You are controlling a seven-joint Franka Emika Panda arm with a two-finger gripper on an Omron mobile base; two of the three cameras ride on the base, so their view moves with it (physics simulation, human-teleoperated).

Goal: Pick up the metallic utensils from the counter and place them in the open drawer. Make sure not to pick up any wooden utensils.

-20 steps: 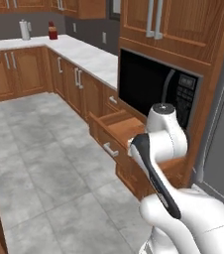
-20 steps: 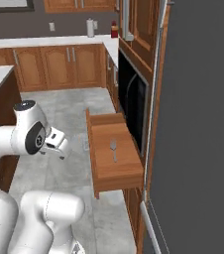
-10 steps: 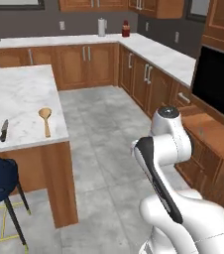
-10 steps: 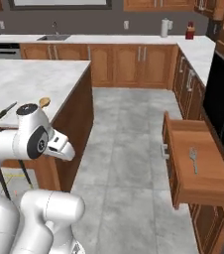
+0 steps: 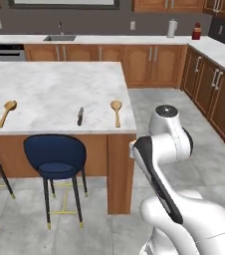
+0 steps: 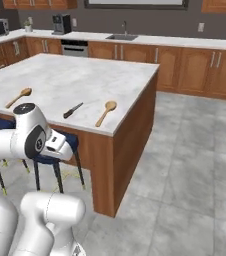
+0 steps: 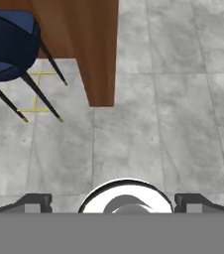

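While pincer (image 7: 112, 201) gapes empty, silver-bladed dark-handled knife (image 5: 79, 116) lies on marble counter (image 5: 55, 89).

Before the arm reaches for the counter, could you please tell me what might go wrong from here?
1. The knife lies between two wooden spoons; the nearer spoon is close enough that a slightly off reach could take wood instead.
2. The knife lies flat on the counter, so the open jaws may slide over it.
3. The stools stand under the counter edge, and the base could bump them if it comes closer.
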